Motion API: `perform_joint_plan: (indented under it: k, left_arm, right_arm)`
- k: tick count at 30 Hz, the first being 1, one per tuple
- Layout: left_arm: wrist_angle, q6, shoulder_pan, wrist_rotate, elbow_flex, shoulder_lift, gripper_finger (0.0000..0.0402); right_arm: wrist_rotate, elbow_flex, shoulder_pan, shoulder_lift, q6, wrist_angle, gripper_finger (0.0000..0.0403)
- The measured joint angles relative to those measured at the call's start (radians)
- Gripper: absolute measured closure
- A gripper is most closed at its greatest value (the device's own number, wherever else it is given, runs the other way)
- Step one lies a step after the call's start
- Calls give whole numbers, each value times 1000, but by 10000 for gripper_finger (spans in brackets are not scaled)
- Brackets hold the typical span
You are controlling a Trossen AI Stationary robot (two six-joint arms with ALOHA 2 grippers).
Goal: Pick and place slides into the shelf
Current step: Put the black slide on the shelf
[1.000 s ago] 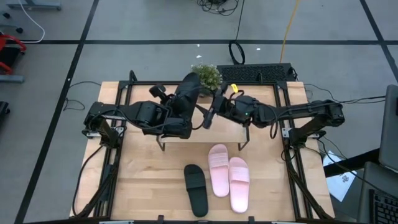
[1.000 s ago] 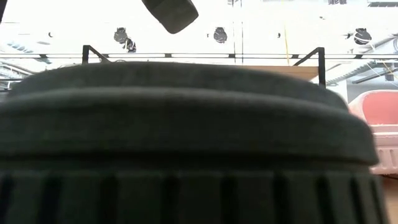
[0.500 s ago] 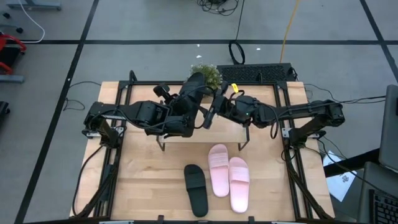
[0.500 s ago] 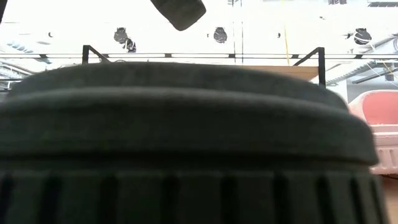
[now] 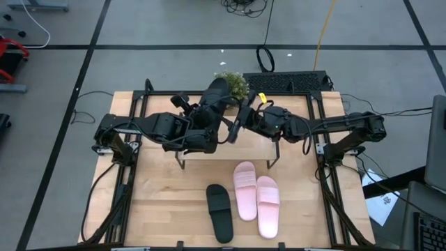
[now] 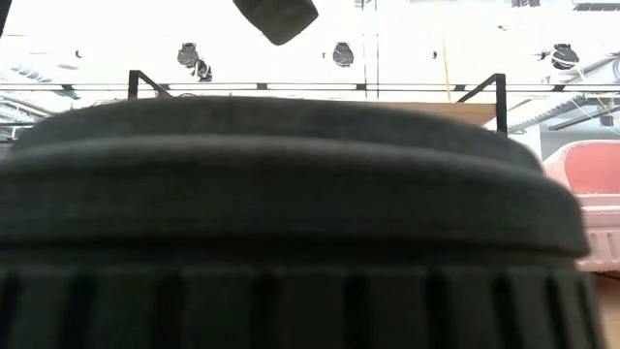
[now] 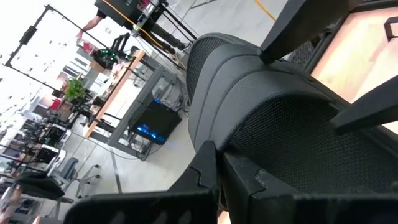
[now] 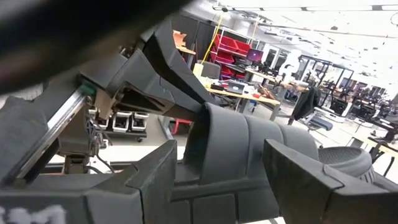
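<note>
My left gripper (image 5: pixel 203 129) is shut on a black slide (image 5: pixel 216 97) raised above the shelf (image 5: pixel 230 152); that slide's free end shows at the top of the low view (image 6: pixel 276 17). My right gripper (image 5: pixel 235 125) stands open, level, with a finger on each side of the same slide (image 8: pixel 249 143); I cannot tell whether they touch it. The other black slide (image 5: pixel 220 213) lies sole-down on the table near the front and fills the low view (image 6: pixel 291 223). Two pink slides (image 5: pixel 244 189) (image 5: pixel 268 206) lie beside it. My left gripper pinches the black slide between its two fingers at the edge of its strap. The slide is lifted clear above the shelf. It slants away from the fingers toward the far edge.
A small green plant (image 5: pixel 232 84) stands at the shelf's far side, close to the raised slide. A dark keyboard (image 5: pixel 289 81) lies at the table's far edge. Black frame posts (image 5: pixel 317 150) flank the table. Bare wood lies left of the slides on the table.
My left gripper has turned a little at the wrist. The held black slide's free end has barely moved, still clear of the shelf.
</note>
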Motion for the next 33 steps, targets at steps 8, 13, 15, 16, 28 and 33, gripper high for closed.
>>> perform_joint_plan:
  k: [8,13,15,16,28,33]
  left_arm:
    - [3,30,-3,8,0,0,402]
    - [1,85,-14,24,0,0,401]
    - [4,100,-13,45,0,0,402]
    - [9,108,-13,64,0,0,402]
    - [109,249,-20,132,0,0,402]
    - [110,249,-20,131,0,0,401]
  right_arm:
    - [1,16,-5,0,-25,-28,177]
    - [-4,16,-13,0,-1,-60,177]
    - [3,16,-13,0,-13,-73,177]
    - [19,16,-13,0,-26,-80,177]
    - [152,16,-14,0,-60,-79,177]
    - [156,16,-14,0,-59,-67,195]
